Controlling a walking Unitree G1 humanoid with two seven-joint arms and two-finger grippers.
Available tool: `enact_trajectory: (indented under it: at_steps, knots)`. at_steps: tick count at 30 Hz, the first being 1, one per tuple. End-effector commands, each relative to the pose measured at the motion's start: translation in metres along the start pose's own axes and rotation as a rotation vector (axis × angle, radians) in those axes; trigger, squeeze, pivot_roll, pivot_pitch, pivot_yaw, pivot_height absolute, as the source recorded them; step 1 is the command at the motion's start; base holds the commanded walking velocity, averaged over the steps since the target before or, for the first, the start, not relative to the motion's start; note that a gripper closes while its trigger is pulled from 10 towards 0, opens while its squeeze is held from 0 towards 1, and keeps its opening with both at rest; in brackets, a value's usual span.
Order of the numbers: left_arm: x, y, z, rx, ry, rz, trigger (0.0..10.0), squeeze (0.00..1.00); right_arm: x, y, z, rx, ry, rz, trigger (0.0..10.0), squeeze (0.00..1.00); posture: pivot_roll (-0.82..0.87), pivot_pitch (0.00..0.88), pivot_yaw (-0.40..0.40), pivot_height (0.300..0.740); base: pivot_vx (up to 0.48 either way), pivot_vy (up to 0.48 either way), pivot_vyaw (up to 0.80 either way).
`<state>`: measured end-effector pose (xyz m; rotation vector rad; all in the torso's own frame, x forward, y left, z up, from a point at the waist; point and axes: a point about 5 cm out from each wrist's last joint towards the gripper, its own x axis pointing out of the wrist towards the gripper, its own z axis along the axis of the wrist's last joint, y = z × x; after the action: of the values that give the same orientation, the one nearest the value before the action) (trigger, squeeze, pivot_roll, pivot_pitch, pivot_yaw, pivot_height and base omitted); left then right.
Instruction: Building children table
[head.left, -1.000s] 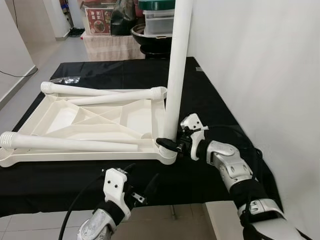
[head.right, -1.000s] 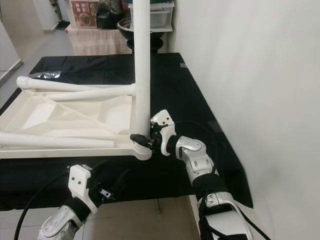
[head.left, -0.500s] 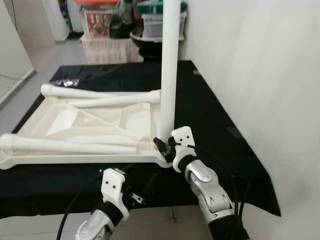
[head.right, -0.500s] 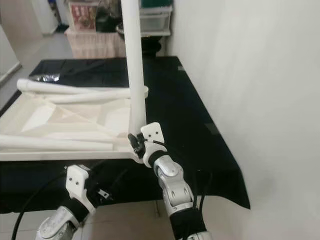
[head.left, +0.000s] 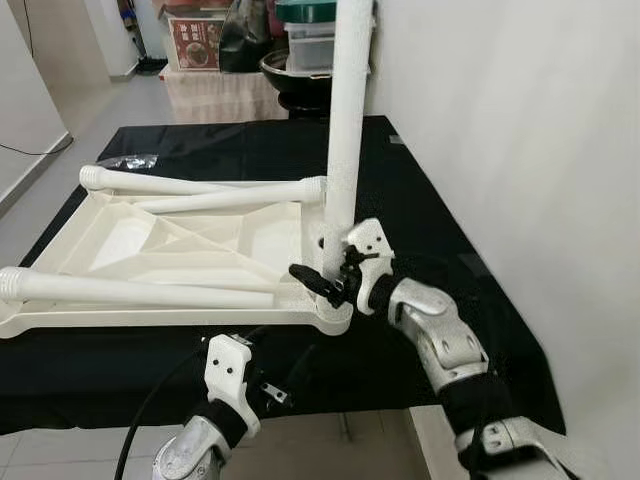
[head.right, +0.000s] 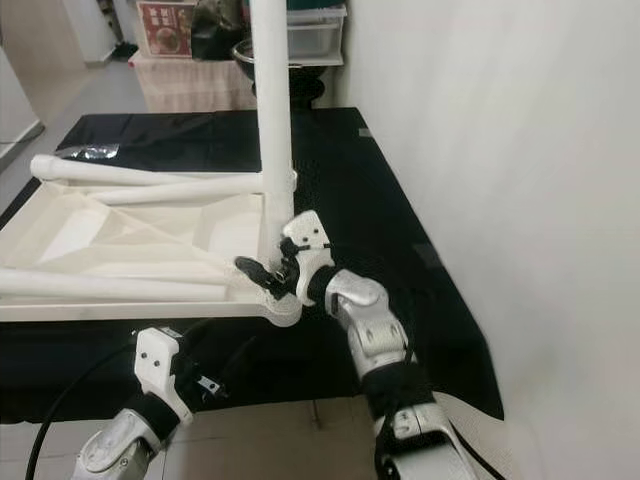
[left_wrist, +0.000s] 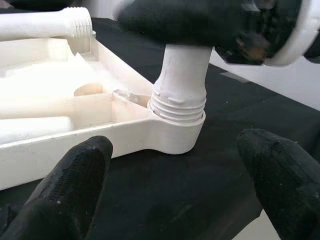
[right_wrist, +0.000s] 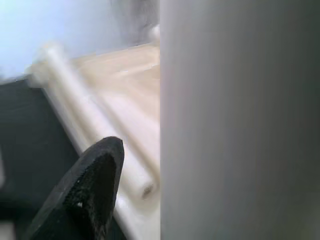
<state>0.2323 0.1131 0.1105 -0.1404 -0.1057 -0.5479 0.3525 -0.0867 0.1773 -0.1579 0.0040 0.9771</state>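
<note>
Leftmost, three loose legs (head.left: 150, 290) lie flat across the upturned tabletop (head.left: 120, 240), one along its near edge and two (head.left: 200, 190) along the far edge, likely parked there within reach until their turn. That tabletop rests ribs-up on the black-draped worktop (head.left: 420, 200), so its corner sockets face upward to take the legs. Below the near edge, the left end effector (left_wrist: 175, 185) hangs with its fingers spread wide and nothing between them, aimed at the near right socket (left_wrist: 177, 132) as if standing by to steady the corner. In that socket stands the upright leg (head.left: 345, 130), its threads partly exposed above the collar, so I judge it not fully screwed home. Right of it, the right end effector (head.left: 325, 280) has its fingers open around the leg low, just above the socket, probably to turn it with little wobble.
</note>
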Motion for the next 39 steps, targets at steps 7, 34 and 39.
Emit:
enact_trajectory:
  at_steps: [7,34,39]
  knots:
    - [-0.002,0.000,-0.003,0.001,0.009,0.012,10.0,0.00,0.004,-0.005,0.004,-0.006,0.021,0.180,3.1,0.00,0.05,0.073,-0.032,0.740,0.000,0.000,0.00]
    - [-0.004,-0.002,-0.005,-0.008,0.014,0.004,10.0,0.00,0.009,0.030,-0.050,0.195,0.113,-0.507,0.0,0.00,0.03,0.066,-0.035,0.740,0.000,0.000,0.00]
    - [-0.003,-0.002,-0.005,-0.008,0.007,0.011,10.0,0.00,0.020,0.021,-0.041,0.161,0.100,-0.458,10.0,0.00,0.04,0.067,-0.045,0.740,0.000,0.000,0.00]
